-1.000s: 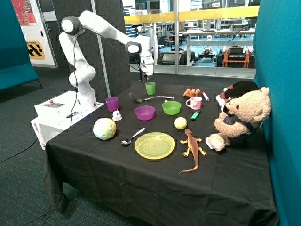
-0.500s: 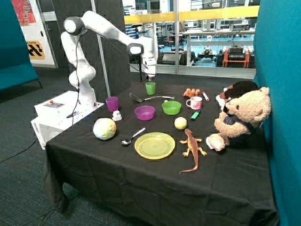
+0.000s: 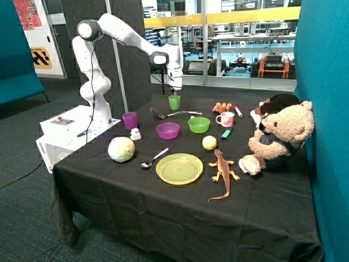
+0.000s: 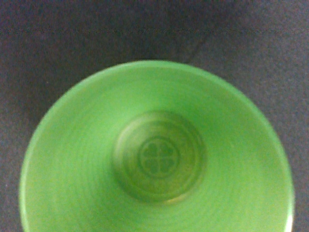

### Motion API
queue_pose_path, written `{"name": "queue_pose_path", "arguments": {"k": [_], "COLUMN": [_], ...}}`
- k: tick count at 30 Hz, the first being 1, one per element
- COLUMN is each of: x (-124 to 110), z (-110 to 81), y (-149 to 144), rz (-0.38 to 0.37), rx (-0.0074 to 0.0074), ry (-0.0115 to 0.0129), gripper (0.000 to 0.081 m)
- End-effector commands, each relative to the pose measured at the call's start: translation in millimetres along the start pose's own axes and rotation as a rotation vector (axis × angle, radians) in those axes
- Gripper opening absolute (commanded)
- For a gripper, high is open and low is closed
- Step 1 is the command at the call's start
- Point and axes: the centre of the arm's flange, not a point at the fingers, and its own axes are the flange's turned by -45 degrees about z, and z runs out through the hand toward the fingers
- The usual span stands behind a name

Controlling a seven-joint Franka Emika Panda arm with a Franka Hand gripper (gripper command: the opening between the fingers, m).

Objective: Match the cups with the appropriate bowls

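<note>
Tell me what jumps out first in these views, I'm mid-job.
The white arm's gripper hangs right above the green cup at the table's far side; the wrist view looks straight into that cup. The big teddy bear sits beside the orange lizard, and the yellow plate lies near the front.

the green cup point(image 4: 157, 154) looks like smooth translucent plastic with a clover moulded in its base. a matt black cloth point(image 3: 163, 218) covers the tabletop. the plate point(image 3: 179, 168) is glossy yellow plastic, the spoon point(image 3: 153, 159) shiny metal, the bear point(image 3: 283, 136) plush, the arm point(image 3: 125, 38) glossy white.
</note>
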Motion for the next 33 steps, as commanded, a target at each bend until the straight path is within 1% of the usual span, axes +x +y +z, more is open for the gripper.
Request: {"name": "queue_pose_path", "arguments": {"k": [1, 4, 5, 6, 8, 11, 20, 23, 27, 33], "x": [2.6, 3.2, 3.5, 4.1, 5.0, 6.4, 18.4, 18.8, 17.1, 12.6], "z": [10.5, 10.3, 10.2, 10.1, 10.4, 12.2, 16.6, 16.6, 18.7, 22.8], "y": [-9.0, -9.1, -9.0, -8.5, -7.5, -4.5, 1.1, 0.7, -3.5, -7.3], "rz": [-0.005, -0.007, -0.008, -0.013, -0.015, -0.025, -0.041, -0.043, -0.046, -0.046], "rx": [-0.0031, -0.0031, -0.0031, -0.0031, -0.0031, -0.0031, -0.0031, -0.0031, -0.0031, -0.0031], "ry": [0.0024, 0.0024, 0.0024, 0.0024, 0.0024, 0.0023, 0.0023, 0.0023, 0.0023, 0.0023], "gripper": [0.0319, 0.0317, 0.0358, 0.0328, 0.0379, 0.0421, 0.0427, 0.0431, 0.0463, 0.0474]}}
